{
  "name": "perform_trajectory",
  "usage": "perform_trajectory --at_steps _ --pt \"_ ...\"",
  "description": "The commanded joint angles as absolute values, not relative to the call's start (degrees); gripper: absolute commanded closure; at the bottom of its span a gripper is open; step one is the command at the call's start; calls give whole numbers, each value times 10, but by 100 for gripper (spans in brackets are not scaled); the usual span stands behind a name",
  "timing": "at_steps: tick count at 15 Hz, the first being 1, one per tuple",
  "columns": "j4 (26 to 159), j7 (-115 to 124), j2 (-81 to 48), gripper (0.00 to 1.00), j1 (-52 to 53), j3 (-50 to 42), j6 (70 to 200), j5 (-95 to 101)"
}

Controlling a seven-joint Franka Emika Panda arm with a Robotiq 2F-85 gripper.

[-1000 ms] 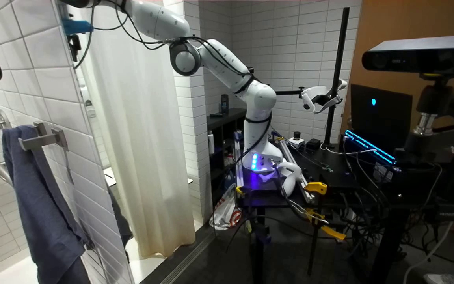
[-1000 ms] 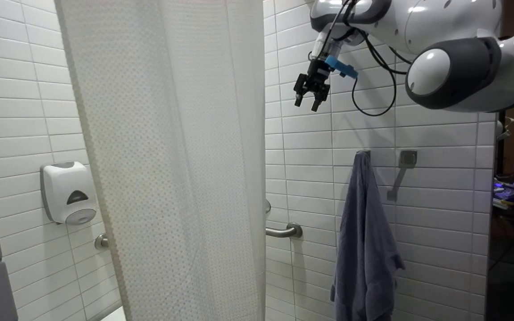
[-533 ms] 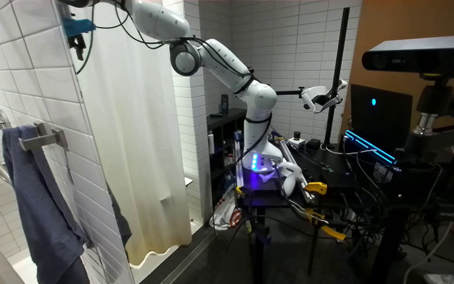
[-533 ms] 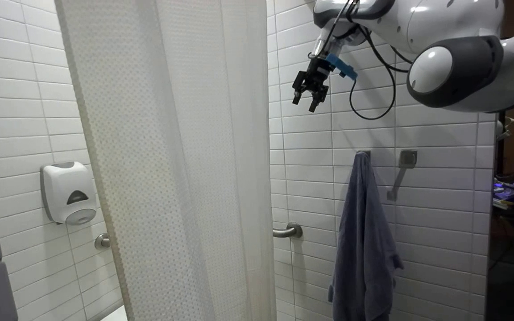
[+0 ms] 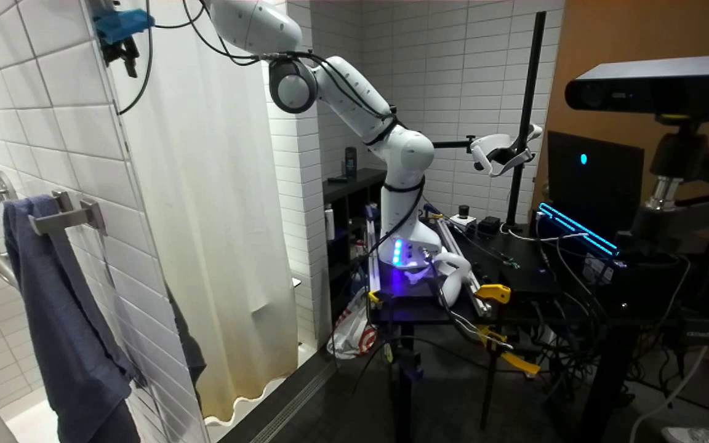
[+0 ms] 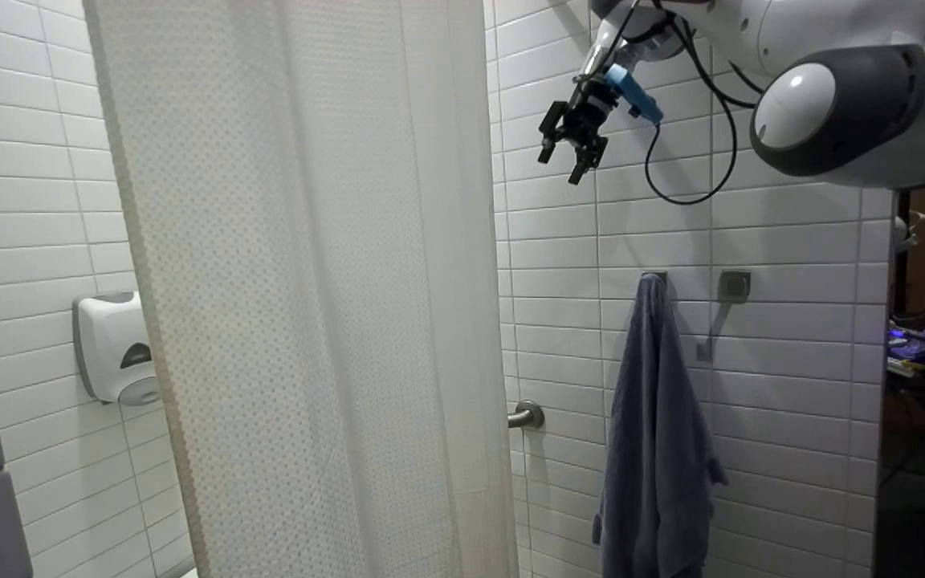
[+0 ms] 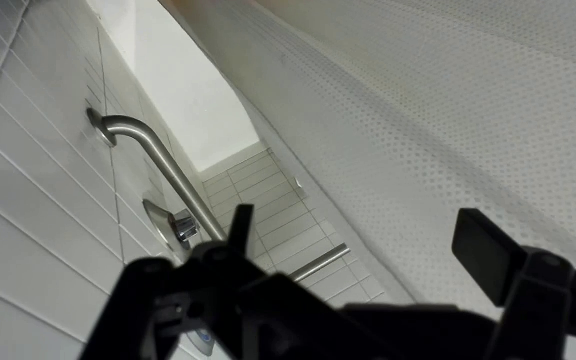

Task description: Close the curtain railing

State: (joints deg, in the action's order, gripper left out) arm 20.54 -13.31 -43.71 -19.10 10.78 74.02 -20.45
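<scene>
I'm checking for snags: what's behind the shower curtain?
In an exterior view, white tiles, part of a wall dispenser and the end of a metal grab bar show behind the shower curtain; the rest there is covered and can't be seen.

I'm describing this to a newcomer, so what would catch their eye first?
Probably the tall off-white shower curtain, filling much of an exterior view. At upper right there, the white robot arm holds its black gripper open. Lower down, a blue-grey towel hangs on the tiled wall.
</scene>
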Motion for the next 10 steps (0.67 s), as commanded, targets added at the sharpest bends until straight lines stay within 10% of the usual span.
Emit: perform_trajectory --at_steps 1,10 --pt "213 -87 -416 0 -207 100 703 -205" --pt "222 -75 -399 0 -223 116 494 -246"
